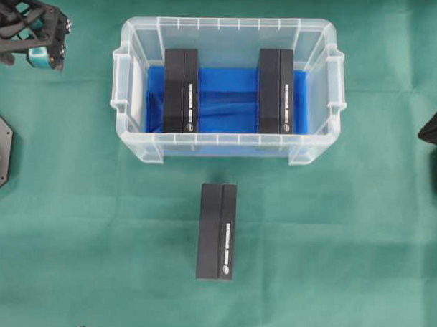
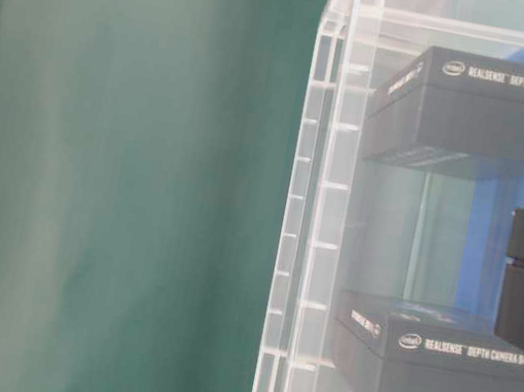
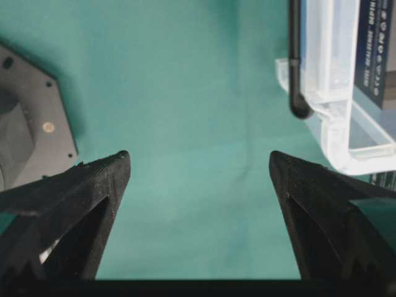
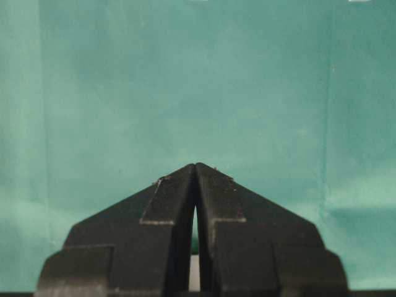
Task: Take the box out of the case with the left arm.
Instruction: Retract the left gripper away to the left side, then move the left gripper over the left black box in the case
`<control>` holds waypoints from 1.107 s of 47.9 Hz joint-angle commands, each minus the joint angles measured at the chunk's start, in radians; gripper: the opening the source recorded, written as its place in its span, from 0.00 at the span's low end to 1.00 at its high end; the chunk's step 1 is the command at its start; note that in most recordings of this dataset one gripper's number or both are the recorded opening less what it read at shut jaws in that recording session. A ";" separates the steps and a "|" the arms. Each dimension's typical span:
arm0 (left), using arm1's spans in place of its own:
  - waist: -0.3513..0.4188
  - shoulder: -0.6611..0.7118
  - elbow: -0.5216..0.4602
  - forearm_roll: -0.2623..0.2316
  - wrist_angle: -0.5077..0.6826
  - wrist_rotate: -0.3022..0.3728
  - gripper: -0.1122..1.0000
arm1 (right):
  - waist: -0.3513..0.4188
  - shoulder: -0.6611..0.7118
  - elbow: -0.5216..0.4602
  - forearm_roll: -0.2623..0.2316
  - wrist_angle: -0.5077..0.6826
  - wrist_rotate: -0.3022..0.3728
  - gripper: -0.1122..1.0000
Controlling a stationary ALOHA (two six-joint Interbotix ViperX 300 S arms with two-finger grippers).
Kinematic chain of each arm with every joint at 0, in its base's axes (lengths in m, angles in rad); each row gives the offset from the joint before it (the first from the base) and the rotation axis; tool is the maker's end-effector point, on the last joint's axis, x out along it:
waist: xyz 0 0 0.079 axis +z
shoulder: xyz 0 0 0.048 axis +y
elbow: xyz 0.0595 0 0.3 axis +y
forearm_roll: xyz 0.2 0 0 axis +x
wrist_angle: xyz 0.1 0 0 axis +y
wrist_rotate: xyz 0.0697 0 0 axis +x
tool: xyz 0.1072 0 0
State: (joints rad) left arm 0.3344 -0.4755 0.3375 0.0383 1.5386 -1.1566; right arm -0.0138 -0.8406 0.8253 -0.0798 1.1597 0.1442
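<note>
The left hand [image 1: 37,39] hangs over the green counter [image 1: 80,223] off the far-left corner of the case [image 1: 137,143], fingers spread wide with nothing between them; the view from its wrist shows only bare green cloth in the gap, with the clear corner of the case and the end of a box off to one side. So the job looks to be at the reaching stage: nothing is gripped, and the hand is well apart from anything it could lift. Inside the case two black boxes stand on the blue sheet [image 1: 228,96], the left box [image 1: 181,90] near the left wall and the right box [image 1: 276,91] near the right wall, a clear stretch of blue between them. A third box [image 1: 217,231] lies on the counter just in front of the case, already outside it. The right hand [image 4: 195,170] sits at the right edge of the counter with its fingers pressed together, holding nothing. As I read it, the left box is the natural one for the left arm, being nearest. The next move calls for carrying the open hand over the rim and lining its fingers up across the narrow width of that box. It must then come straight down without clipping the case wall, which stands close beside the box on that side.
</note>
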 commanded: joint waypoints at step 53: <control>-0.055 0.252 -0.212 -0.009 -0.034 -0.031 0.98 | -0.002 0.003 -0.029 -0.002 -0.003 0.002 0.16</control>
State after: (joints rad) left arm 0.2823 -0.2592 0.1963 0.0276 1.5079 -1.1888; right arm -0.0138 -0.8406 0.8253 -0.0798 1.1597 0.1427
